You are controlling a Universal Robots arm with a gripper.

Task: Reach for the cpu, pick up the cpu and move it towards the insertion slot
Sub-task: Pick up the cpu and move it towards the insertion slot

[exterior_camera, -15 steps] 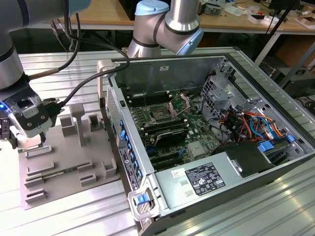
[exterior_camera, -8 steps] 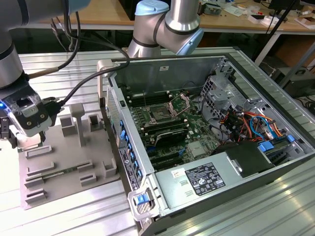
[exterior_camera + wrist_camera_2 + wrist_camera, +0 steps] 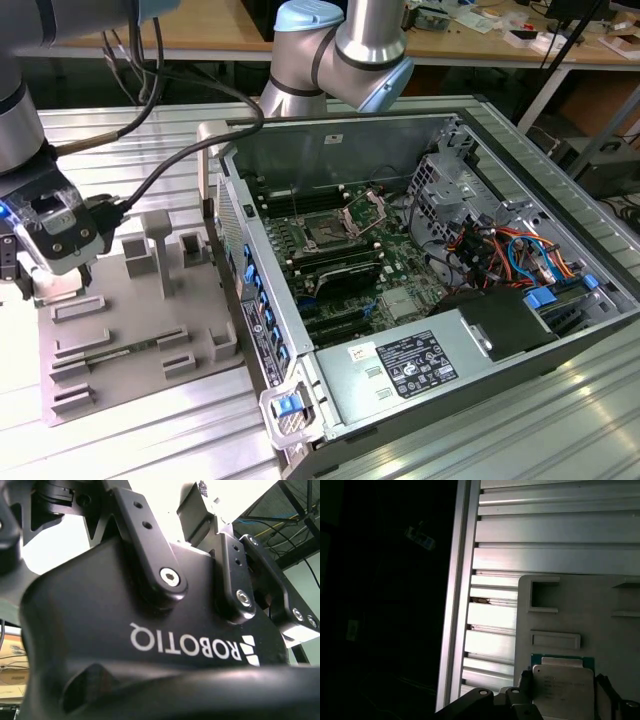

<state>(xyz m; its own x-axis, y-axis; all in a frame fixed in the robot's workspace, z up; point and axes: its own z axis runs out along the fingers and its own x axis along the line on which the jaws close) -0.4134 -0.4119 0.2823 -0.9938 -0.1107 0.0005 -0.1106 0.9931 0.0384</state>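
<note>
**Chip at the pincer, socket away to the right past the case wall**

The gripper (image 3: 45,262) hangs low over the far-left corner of the grey tray (image 3: 130,330), at the exterior view's left. In the first wrist view the cpu (image 3: 563,690) sits directly below it: a silver-topped square with a thin green edge, against the tray's grey surface, with dark gripper hardware on two opposite sides of it. I cannot tell whether the pincer is clamped on the chip or merely set around it. Nor can I tell whether the chip rests on the tray or is lifted clear.

The chip is close to square, so it has no real long axis. What matters is the direction of travel. The insertion slot (image 3: 325,232) lies well apart from the gripper, to the exterior view's right, on the green board inside the open computer case (image 3: 480,125). Its steel bracket (image 3: 365,212) is tipped up. The case's upright side wall (image 3: 240,230) stands between tray and socket, so I judge the path has to rise over that wall.
</note>
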